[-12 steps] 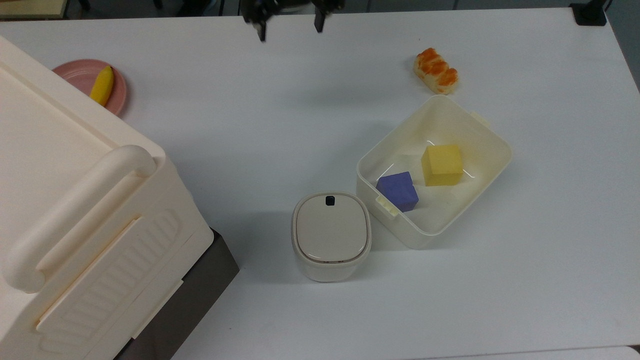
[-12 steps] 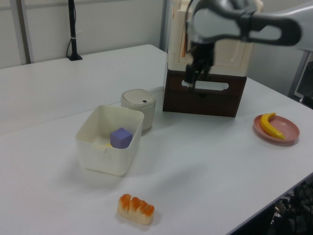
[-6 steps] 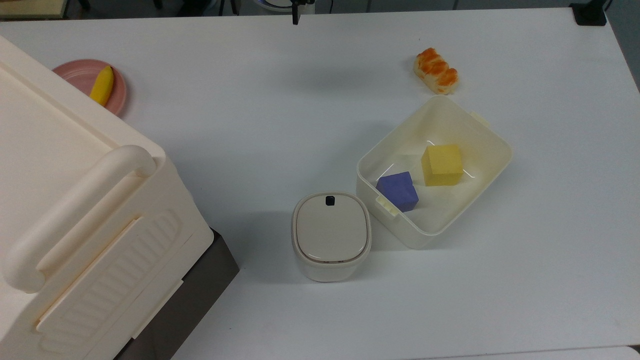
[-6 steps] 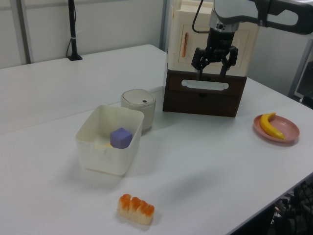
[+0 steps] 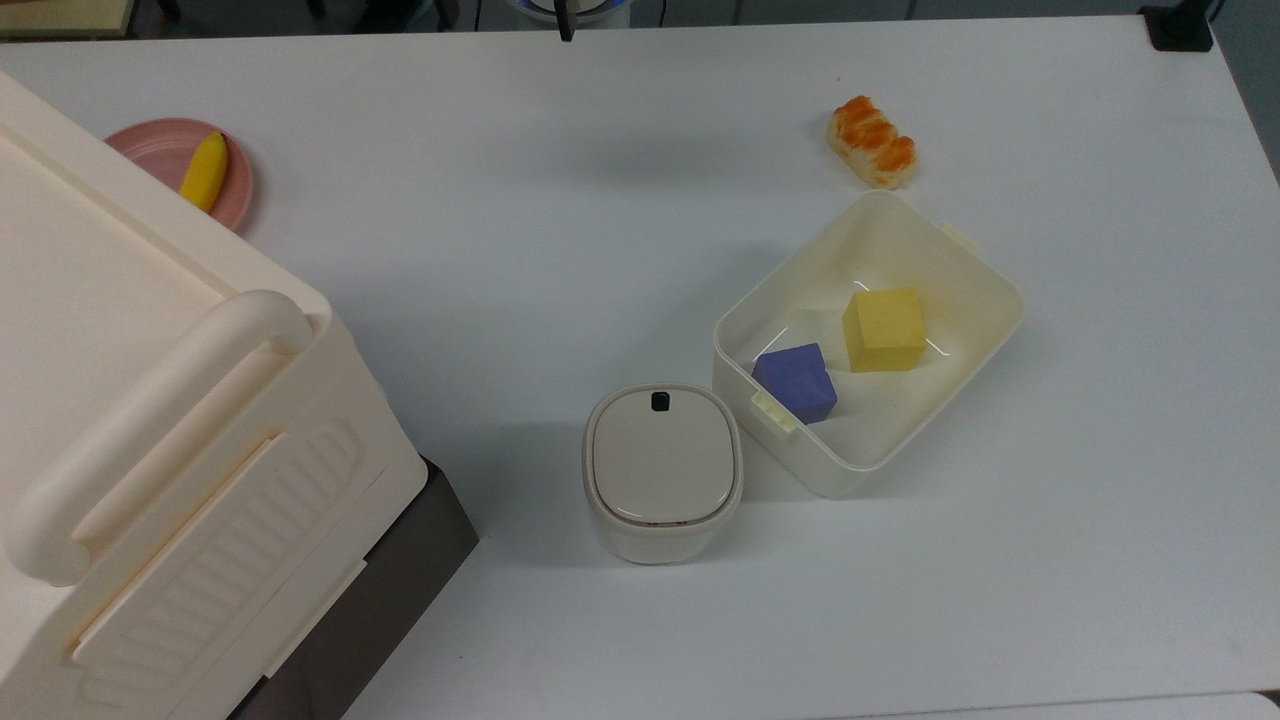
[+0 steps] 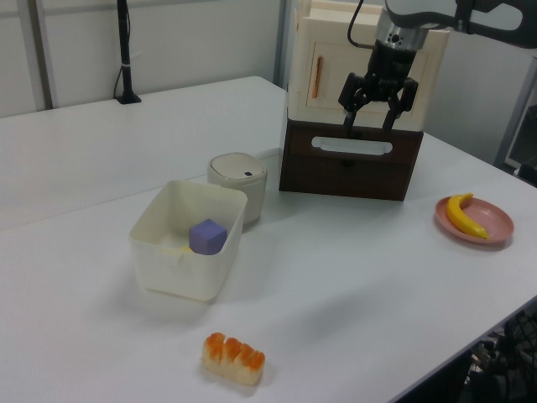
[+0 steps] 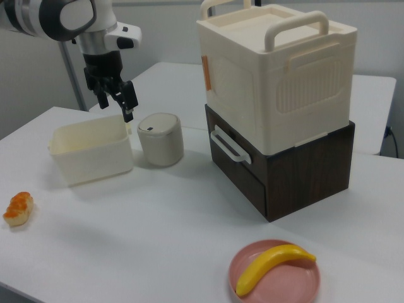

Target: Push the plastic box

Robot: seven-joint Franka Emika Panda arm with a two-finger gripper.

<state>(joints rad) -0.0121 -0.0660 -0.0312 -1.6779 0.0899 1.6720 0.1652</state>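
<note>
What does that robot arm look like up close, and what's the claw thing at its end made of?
The arm is built of rounded white segments with dark grey bands at the joints. A black cable runs beside its wrist in the left view. The gripper is black, blocky at the top, ending in two slim fingers. What it is made of cannot be told.

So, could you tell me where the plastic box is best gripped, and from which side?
I would pinch a long wall of the plastic box at its rim, coming straight down from above. It has no lid, the walls look thin, and the yellow cube and purple cube sit away from its far rim. The open gripper hangs high above the table.
</note>
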